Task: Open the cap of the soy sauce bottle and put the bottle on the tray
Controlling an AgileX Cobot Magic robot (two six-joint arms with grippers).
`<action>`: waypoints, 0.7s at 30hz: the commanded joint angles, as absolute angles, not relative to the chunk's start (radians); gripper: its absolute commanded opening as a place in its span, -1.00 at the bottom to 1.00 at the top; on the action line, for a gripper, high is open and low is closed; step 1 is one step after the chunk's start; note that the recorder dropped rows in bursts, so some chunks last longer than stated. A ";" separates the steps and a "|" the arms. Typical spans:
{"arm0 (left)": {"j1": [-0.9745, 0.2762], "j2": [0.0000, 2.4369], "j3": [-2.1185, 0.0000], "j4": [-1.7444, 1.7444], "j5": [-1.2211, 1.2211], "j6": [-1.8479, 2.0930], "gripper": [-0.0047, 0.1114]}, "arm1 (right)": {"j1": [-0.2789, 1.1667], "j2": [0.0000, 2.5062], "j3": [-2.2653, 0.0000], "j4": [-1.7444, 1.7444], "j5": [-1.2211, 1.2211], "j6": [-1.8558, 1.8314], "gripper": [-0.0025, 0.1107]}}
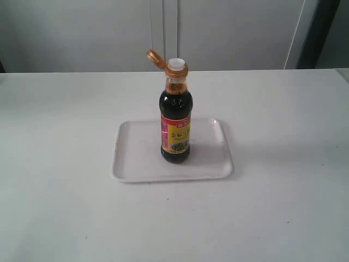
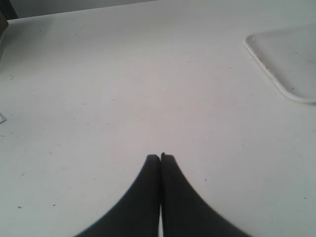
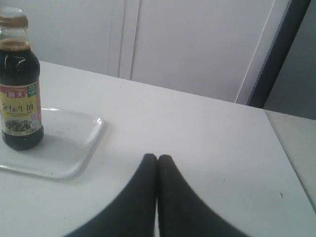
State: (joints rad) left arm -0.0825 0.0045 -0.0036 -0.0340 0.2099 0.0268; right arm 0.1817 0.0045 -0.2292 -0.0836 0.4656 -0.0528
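Observation:
The soy sauce bottle [image 1: 175,123] stands upright on the white tray [image 1: 136,158], dark liquid inside, red and yellow label facing front. Its orange-gold cap [image 1: 155,58] is flipped open to the left, baring the white spout [image 1: 176,63]. The right wrist view shows the bottle [image 3: 19,84] on the tray [image 3: 69,143], its cap cut off by the frame. My right gripper [image 3: 157,158] is shut, empty, over bare table away from the tray. My left gripper [image 2: 160,157] is shut and empty too, with a corner of the tray [image 2: 289,61] off to one side. Neither arm shows in the exterior view.
The white table [image 1: 283,131] spreads on all sides of the tray. A grey wall with a dark vertical post [image 1: 316,33] stands behind the table's far edge. The table's edge [image 3: 291,163] shows close by in the right wrist view.

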 commanded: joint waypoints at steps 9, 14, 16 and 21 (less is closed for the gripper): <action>-0.079 0.000 0.000 -0.044 0.210 0.025 -0.92 | 0.178 0.000 -0.075 -0.060 0.348 -0.045 -0.96; -0.079 0.000 0.000 -0.044 0.210 0.025 -0.92 | 0.178 0.000 -0.027 -0.056 0.325 -0.045 -0.96; -0.079 0.000 0.000 -0.044 0.210 0.025 -0.92 | 0.178 0.000 -0.008 -0.056 0.306 -0.045 -0.96; -0.079 0.000 0.000 -0.044 0.210 0.025 -0.92 | 0.178 0.000 0.000 -0.056 0.302 -0.045 -0.96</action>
